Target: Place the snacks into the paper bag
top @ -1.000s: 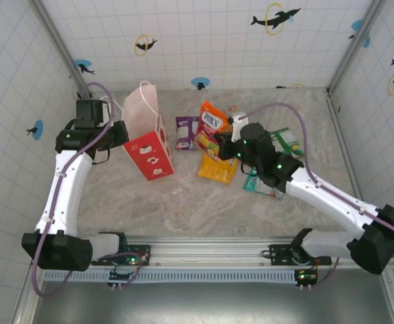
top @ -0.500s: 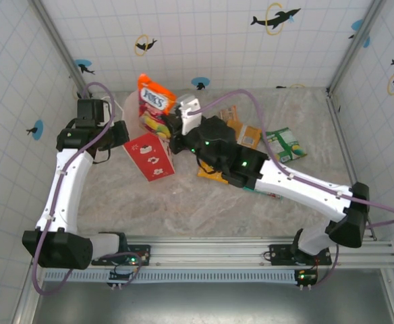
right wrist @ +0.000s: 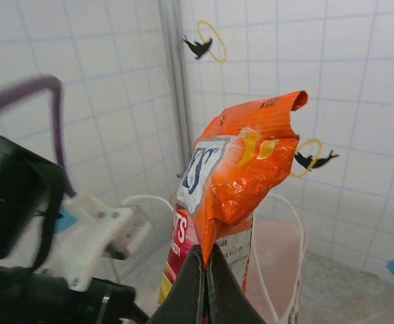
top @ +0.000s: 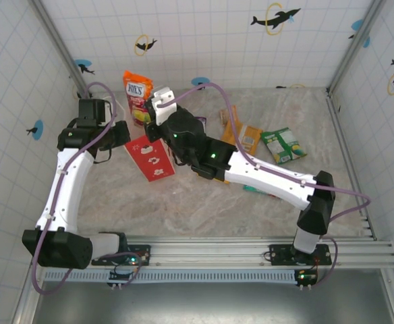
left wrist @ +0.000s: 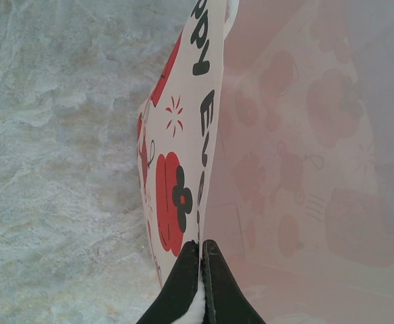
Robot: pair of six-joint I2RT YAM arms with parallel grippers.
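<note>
My right gripper [top: 148, 123] [right wrist: 206, 253] is shut on the lower edge of the red-yellow FOX'S packet [top: 135, 94] [right wrist: 241, 169], which stands up in the air over the paper bag's [top: 151, 157] mouth. The bag's white inside and thin handles [right wrist: 286, 260] lie just below the packet. My left gripper [top: 120, 132] [left wrist: 202, 248] is shut on the bag's wall [left wrist: 183, 155], pinching its rim; the pinkish inside [left wrist: 305, 135] lies to the right. More snacks lie on the table: an orange packet [top: 251, 140], a green one [top: 283, 145], a thin orange bar [top: 229, 124] and a teal one [top: 262, 191], partly under my right arm.
Tiled walls with fish stickers close the table in at the back and both sides. My right arm [top: 264, 175] stretches across the middle of the marble table. The left arm's wrist [right wrist: 21, 202] sits close beside the held packet.
My right arm has swung left and up, carrying the FOX'S packet from the pile at mid-table to above the bag. The left gripper has kept its hold on the bag.
</note>
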